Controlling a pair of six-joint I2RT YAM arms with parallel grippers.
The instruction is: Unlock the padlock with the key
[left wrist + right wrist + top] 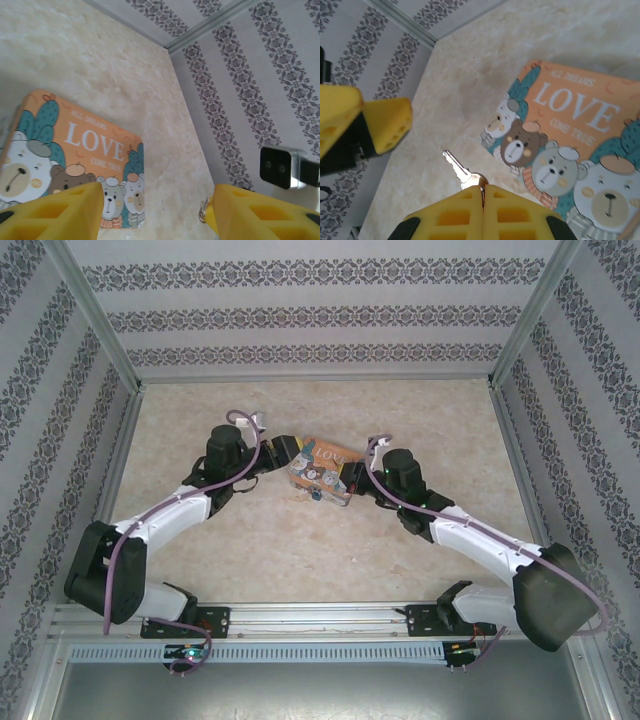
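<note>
arms (170, 510) white, black joints | cables (113, 570) purple | hands (482, 195) yellow

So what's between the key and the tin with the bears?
Nothing. In the right wrist view, just bare marbled tabletop shows between the key, pinched in the right fingers, and the LOVE tin.

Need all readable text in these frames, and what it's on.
"ALL DREAMS": small white print on the tin lid, above the big word.
"LOVE": large white letters, same lid.
"COME TRUE": small print beneath it.
On the key, no marking is legible.
</note>
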